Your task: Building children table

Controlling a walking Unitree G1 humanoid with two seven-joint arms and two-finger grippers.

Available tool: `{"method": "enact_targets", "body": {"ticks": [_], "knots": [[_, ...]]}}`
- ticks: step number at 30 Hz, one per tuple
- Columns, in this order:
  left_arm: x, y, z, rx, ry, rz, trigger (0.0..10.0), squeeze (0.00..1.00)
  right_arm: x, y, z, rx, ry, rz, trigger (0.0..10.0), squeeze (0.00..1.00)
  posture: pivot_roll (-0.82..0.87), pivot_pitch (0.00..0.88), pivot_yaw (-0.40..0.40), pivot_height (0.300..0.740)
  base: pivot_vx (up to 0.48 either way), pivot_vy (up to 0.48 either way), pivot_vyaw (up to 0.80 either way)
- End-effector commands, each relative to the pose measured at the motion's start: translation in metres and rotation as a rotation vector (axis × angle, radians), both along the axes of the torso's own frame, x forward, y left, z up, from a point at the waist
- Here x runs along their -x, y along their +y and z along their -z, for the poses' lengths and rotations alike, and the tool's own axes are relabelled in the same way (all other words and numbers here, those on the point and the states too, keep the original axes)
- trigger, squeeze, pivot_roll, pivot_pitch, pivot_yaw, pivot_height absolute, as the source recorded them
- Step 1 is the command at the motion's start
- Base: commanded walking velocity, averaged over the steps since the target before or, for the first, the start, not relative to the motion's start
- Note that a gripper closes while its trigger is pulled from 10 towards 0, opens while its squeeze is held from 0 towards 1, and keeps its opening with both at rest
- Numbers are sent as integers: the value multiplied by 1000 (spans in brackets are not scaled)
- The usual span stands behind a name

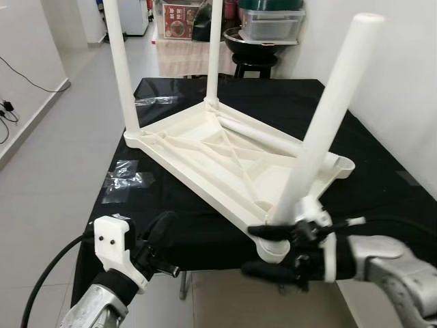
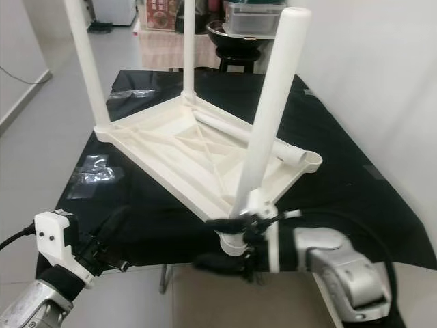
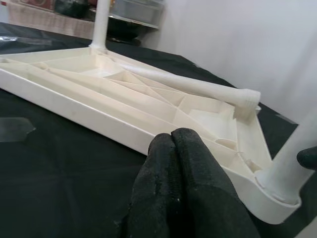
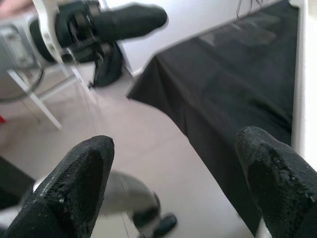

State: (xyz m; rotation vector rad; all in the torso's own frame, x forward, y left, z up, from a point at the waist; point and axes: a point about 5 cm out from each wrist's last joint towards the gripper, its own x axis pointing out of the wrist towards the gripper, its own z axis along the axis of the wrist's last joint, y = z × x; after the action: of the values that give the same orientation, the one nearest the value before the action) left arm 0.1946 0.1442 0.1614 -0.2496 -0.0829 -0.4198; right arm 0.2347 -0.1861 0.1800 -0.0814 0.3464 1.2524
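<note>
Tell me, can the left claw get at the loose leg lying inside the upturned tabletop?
Probably yes. The left claw sits shut at the table's near edge, and nothing stands between it and the loose leg but the tabletop rim.

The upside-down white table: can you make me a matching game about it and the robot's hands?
Things:
1. loose leg
2. near corner leg
3. left gripper
4. right gripper

States:
A. fingers pressed together
B. lying flat inside the upturned table
C. standing in its socket, leaning
D. fingers spread apart, at the table's near corner

Pairs: 1-B, 2-C, 3-A, 4-D
</note>
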Motion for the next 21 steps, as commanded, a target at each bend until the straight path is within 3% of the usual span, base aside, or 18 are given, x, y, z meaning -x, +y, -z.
{"method": "enact_targets", "body": {"ticks": [1,2,7,10,17,19,21], "knots": [[3,1,1,-17,11,14,10000,0,0,-8,-3,18,-11,8,10000,0,-25,60,-51,740,0,0,0],[3,0,1,-20,13,24,10000,0,2,-20,-5,73,-14,2,10000,0,-22,59,-53,740,0,0,0],[4,-1,1,-23,16,40,10000,0,5,-39,-8,204,-10,-19,10000,0,-20,59,-55,740,0,0,0],[4,-1,2,-24,18,49,10000,0,-7,-54,-5,355,-39,44,10000,0,-15,54,-58,740,0,0,0],[4,-1,3,-27,20,53,10000,0,-23,-50,-4,399,-113,80,10000,0,-5,48,-58,740,0,0,0],[4,-2,3,-27,22,60,10000,0,-37,-30,-10,334,-202,88,10000,0,-3,46,-55,740,0,0,0],[5,-2,3,-27,23,62,10000,0,-41,-22,-12,302,-230,86,10000,0,-4,47,-57,740,0,0,0]]}}
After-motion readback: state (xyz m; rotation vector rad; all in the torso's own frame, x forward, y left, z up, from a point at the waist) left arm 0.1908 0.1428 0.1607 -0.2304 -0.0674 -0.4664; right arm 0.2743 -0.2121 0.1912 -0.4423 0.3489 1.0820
